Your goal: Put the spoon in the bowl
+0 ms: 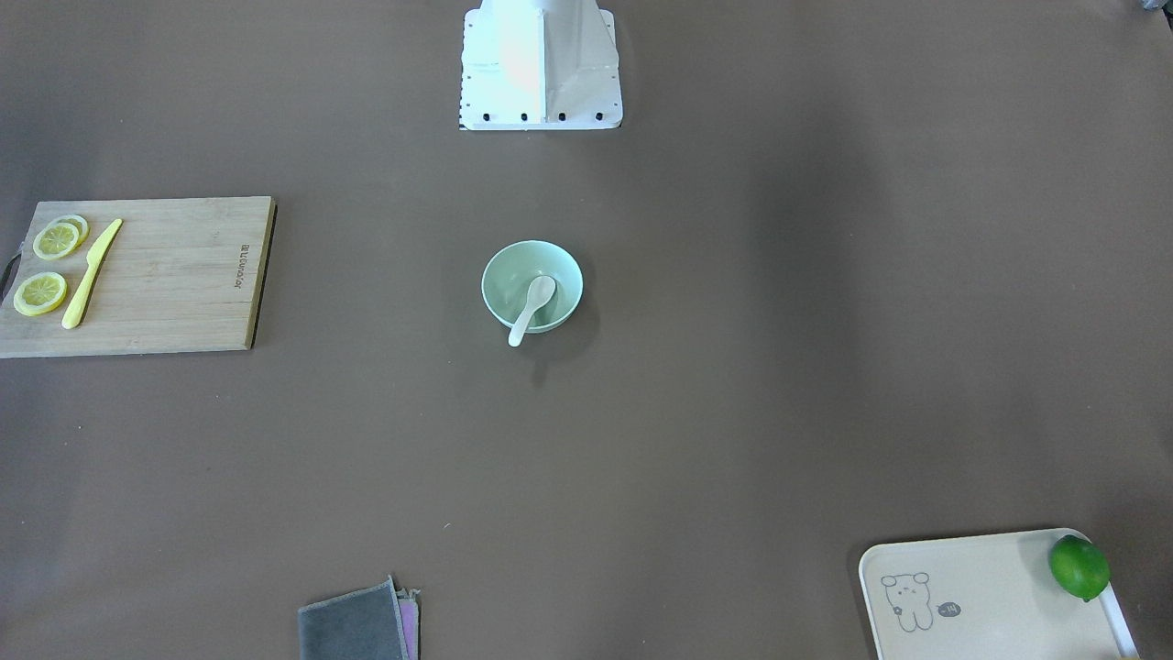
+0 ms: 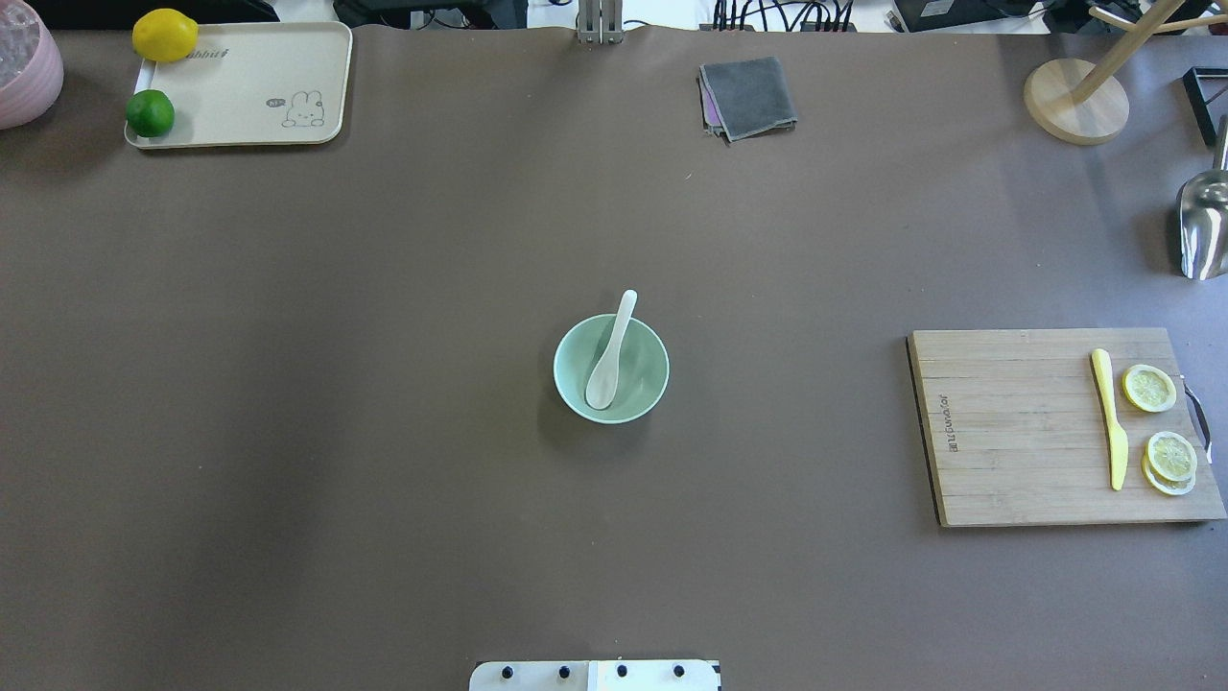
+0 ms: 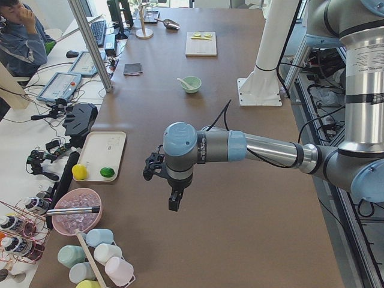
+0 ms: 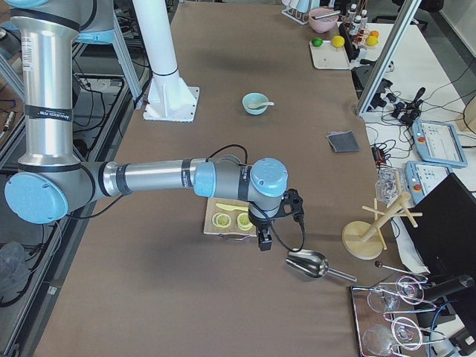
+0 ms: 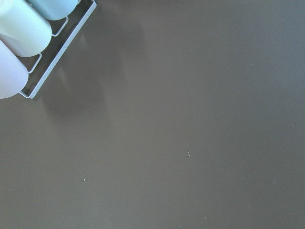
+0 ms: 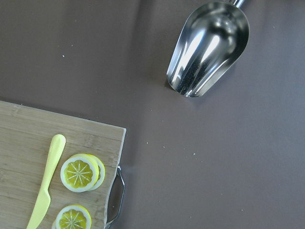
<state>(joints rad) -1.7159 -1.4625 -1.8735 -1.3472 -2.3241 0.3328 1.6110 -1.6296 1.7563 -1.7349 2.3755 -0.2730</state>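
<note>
**Spoon sits in the bowl**

The spoon (image 2: 610, 357) lies in the bowl (image 2: 648, 376) in the middle of the table (image 2: 288, 403), scoop down inside, handle poking out over the rim. I think a bump to that handle could flip it out. The left claw (image 3: 173, 204) and right claw (image 4: 263, 242) hang far off; I cannot tell if they are apart or together. The tray (image 2: 240, 136) holds a lemon (image 2: 165, 35) and a lime (image 2: 150, 113)

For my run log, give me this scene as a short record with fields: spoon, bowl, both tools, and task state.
spoon: scoop inside the bowl, handle leaning out over the rim
bowl: upright, mid-table
left tool: far from the bowl; open or shut cannot be told
right tool: far from the bowl, above the cutting board and metal scoop; cannot be told
task state: looks done
</note>
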